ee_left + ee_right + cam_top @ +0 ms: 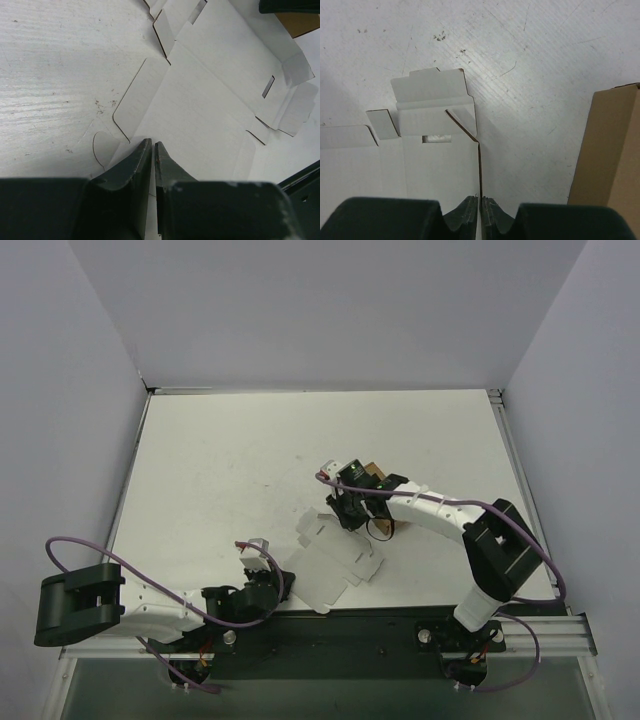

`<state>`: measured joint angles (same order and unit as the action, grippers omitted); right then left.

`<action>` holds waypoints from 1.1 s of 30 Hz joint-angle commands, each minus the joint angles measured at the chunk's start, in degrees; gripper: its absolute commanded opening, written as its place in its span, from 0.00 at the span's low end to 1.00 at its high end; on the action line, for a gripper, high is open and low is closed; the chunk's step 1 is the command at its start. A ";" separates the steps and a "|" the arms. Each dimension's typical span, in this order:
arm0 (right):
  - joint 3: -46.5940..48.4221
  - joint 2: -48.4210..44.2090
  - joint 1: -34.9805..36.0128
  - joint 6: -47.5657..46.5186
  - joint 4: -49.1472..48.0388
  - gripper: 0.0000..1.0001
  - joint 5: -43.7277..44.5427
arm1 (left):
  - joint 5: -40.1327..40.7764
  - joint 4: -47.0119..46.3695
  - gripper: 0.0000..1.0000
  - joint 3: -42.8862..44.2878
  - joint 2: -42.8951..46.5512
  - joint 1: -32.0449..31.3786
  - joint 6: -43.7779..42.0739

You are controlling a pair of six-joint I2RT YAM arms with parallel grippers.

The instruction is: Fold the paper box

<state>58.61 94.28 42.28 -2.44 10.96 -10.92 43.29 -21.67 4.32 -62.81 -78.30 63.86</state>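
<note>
paper box, a flat white blank w/ tabs, is seen spread on the surface betw. both tools. its near edge is pinched in the clenched left tool; a side edge is at the tips of the right tool, jaws opening. a brown box is seen just right of the right tool.

Left of the paper box and beyond it, the table lies open up to the back wall. Just to its right stands a brown box, with the right arm reaching over it. On its near side, the left arm and the black rail crowd the edge.
</note>
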 commanded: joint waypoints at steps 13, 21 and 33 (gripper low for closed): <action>1.07 5.74 -4.39 -1.26 3.45 0.32 -4.46 | -1.19 6.64 0.18 -2.21 0.23 -0.18 -0.84; 1.24 6.71 -6.69 -0.73 3.28 0.29 -14.65 | -1.10 6.64 0.18 -2.21 -0.04 -0.18 -0.84; -0.60 -0.23 -5.20 -2.30 1.78 0.00 -14.06 | -1.63 4.88 0.49 -0.28 4.26 0.17 -10.65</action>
<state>58.57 99.77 34.65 -3.03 12.25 -26.00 43.24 -21.26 4.16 -61.21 -78.30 60.95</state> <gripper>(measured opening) 0.042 0.339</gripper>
